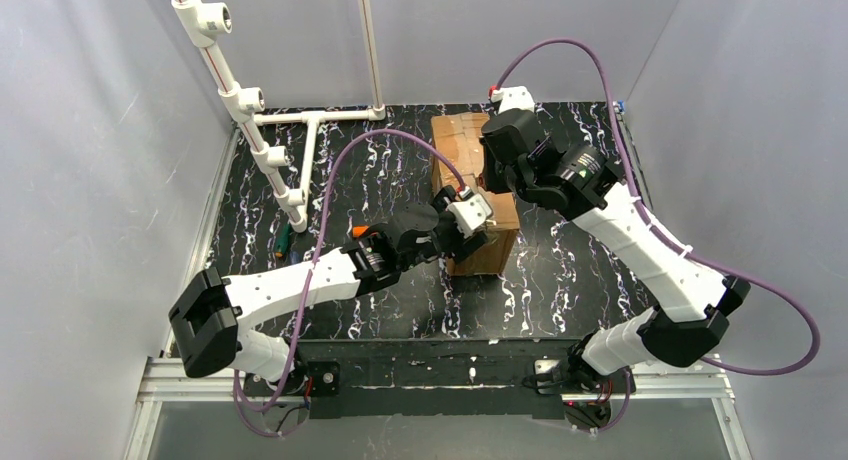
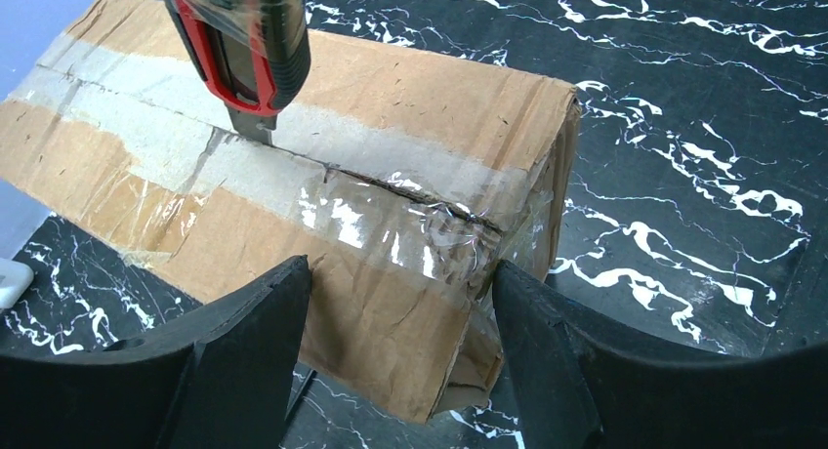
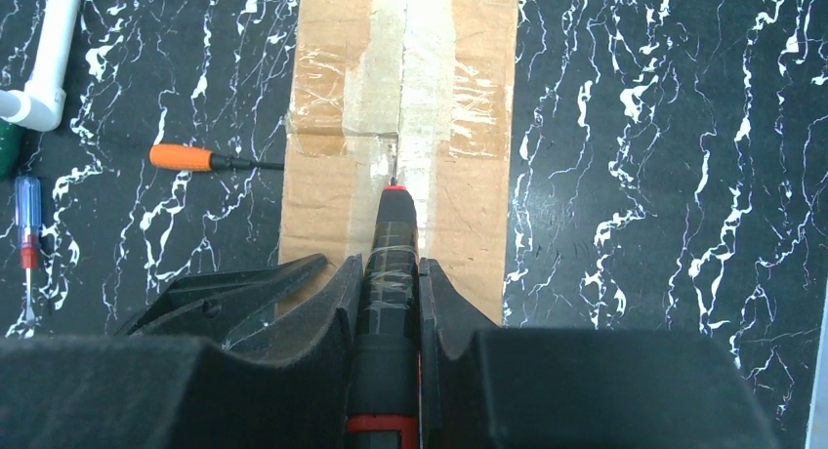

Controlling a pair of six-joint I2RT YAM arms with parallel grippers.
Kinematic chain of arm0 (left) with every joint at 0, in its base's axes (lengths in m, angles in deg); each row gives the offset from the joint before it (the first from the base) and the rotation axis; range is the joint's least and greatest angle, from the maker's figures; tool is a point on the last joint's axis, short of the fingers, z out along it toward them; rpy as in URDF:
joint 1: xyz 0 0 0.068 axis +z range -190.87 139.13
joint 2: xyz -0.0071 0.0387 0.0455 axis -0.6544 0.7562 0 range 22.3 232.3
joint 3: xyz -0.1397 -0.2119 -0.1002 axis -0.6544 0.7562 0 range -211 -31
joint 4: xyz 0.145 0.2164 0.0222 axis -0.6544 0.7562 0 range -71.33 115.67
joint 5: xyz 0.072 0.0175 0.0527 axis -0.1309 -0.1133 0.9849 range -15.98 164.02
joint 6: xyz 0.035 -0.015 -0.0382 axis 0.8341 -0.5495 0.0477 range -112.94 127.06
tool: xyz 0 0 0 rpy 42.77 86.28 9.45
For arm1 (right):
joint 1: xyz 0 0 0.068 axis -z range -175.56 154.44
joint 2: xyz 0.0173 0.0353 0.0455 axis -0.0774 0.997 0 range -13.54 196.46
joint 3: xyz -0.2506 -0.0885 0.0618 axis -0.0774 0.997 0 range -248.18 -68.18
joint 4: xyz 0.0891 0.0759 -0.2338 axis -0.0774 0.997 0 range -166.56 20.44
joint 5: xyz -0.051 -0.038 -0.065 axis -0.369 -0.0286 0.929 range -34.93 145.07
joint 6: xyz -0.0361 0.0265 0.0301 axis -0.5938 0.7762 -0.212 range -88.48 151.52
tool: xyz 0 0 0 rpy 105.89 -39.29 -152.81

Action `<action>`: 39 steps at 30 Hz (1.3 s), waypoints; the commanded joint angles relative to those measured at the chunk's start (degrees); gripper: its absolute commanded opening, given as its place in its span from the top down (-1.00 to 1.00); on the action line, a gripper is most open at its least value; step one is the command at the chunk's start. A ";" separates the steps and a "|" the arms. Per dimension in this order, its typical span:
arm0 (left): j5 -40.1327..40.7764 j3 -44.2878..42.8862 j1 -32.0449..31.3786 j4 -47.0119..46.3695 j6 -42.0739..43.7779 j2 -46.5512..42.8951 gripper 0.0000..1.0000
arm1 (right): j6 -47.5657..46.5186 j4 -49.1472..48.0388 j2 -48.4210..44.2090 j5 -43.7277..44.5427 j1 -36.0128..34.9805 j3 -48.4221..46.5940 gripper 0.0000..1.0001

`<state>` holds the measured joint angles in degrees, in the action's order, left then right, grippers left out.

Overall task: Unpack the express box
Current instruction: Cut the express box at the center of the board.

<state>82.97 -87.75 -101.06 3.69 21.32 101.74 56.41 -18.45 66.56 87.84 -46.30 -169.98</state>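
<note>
R gripper (image 3: 391,273) clamped on red-and-black utility knife (image 3: 393,229); blade tip touches the taped centre seam of the oblong brown cardboard express box (image 3: 469,195). L gripper (image 2: 400,293) spread wide at box's near end; contact can't be told. Box lies flat, mid-rear on black white-veined marble tabletop (image 2: 683,176).

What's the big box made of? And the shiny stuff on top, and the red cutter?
The express box looks like brown corrugated cardboard: matte, creased, frayed at its end. The shiny strip is probably clear plastic tape; it glints and wrinkles. The cutter seems hard red-and-black plastic, smooth and glossy, with a dull grey blade, likely metal.
</note>
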 commanded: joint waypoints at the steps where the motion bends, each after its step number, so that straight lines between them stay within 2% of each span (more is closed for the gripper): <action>1: 3.38 -0.29 1.99 1.54 0.06 0.01 -0.31 | -0.52 1.12 -0.96 -0.70 -0.50 0.35 0.97; 6: 2.65 -0.59 2.74 1.54 -0.02 0.11 -0.31 | -0.29 0.98 -1.87 -1.39 -0.59 -2.24 0.97; 10: 2.56 -0.85 3.09 1.54 -0.23 0.29 -0.30 | -0.12 1.75 -0.41 -1.87 -0.59 0.93 0.97; 13: 2.35 -0.80 3.46 1.60 -0.34 0.16 -0.30 | -0.52 1.10 -1.79 -1.81 -0.59 -2.59 0.97; 18: 1.96 -0.44 4.56 1.58 -1.18 0.27 -0.30 | -0.69 -0.04 -0.61 -3.73 -0.59 1.48 0.97; 21: 1.71 -0.34 4.81 1.61 -1.24 0.14 -0.30 | -0.80 0.50 -1.57 -3.32 -0.59 -2.74 0.97; 25: 1.60 0.07 5.23 1.55 -1.58 -0.07 -0.30 | -1.02 1.30 -0.22 -2.67 -0.59 -0.52 0.97; 28: 1.38 0.14 5.57 1.58 -1.69 -0.07 -0.30 | -0.66 0.59 -1.39 -3.07 -0.76 -3.20 0.97; 32: 1.24 -0.26 5.93 1.61 -1.77 0.51 -0.30 | -0.97 0.06 -0.32 -2.50 -0.76 1.24 0.97; 37: 0.13 -2.71 5.97 1.62 -1.71 1.40 -0.30 | -1.33 1.75 -0.66 -1.15 -0.94 -2.38 0.97; 39: 0.33 -3.74 6.03 1.62 -1.66 1.96 -0.29 | -1.60 1.00 -0.18 -0.97 -0.94 0.46 0.97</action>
<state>79.82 -88.32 -96.79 4.69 19.20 102.02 55.36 -21.07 66.88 86.99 -46.32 -169.72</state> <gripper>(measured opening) 0.653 0.290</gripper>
